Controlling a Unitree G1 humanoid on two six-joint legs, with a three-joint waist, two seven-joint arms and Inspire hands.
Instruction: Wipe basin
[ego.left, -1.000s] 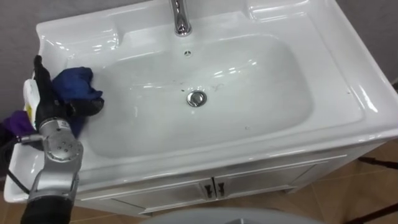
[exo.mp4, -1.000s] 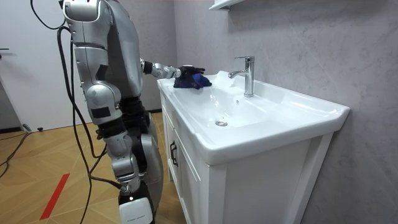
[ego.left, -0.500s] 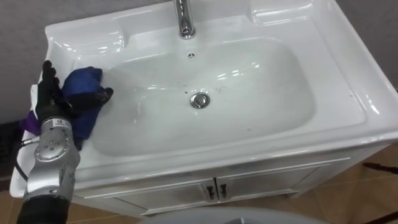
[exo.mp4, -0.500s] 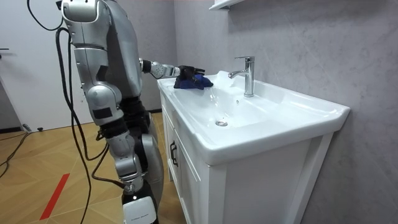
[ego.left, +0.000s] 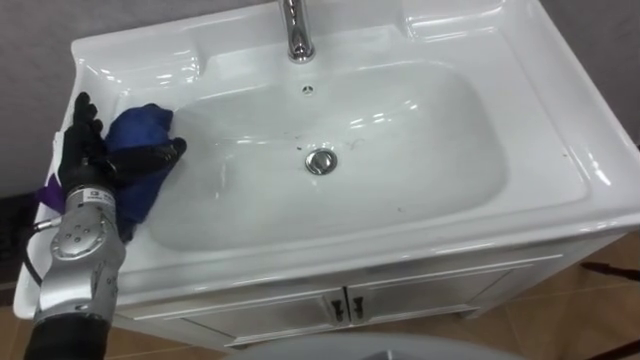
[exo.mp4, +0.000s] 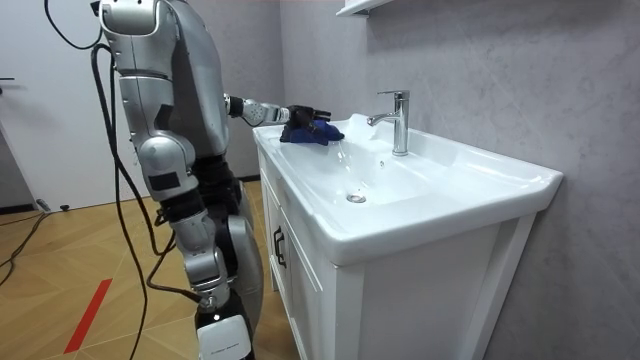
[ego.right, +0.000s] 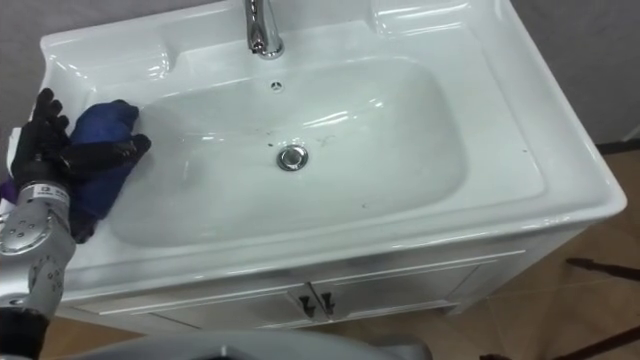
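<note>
Your one cloth (ego.left: 140, 130), dark blue and bunched up, lies on the left slope of the basin (ego.left: 560, 130), where the flat rim drops into the bowl. Part of it hangs over the rim toward the near left.

Your left hand (ego.left: 88, 165) rests against it. The thumb reaches right across the top of the bundle and the fingers stand up behind its left side, but the cloth is not pinched between them. The hand is fully open. A scrap of something purple shows just left of the wrist; you cannot tell what it is.

The basin is white and glossy, with one bowl. At the middle of the bowl sits one round metal drain (ego.left: 320, 161), well to the right of the cloth. A few faint dark marks lie on the bowl just beyond it. Farther back there is one small overflow hole (ego.left: 307, 89), and behind that one chrome tap (ego.left: 296, 30) on the far rim.

Below the basin is a white cabinet (ego.left: 420, 295) with two doors, and two small dark handles (ego.left: 335, 308) meet at the centre.

In the room view the robot stands upright on the wooden floor (exo.mp4: 80, 260) at the basin's left end, its left arm stretched out level over the corner.
</note>
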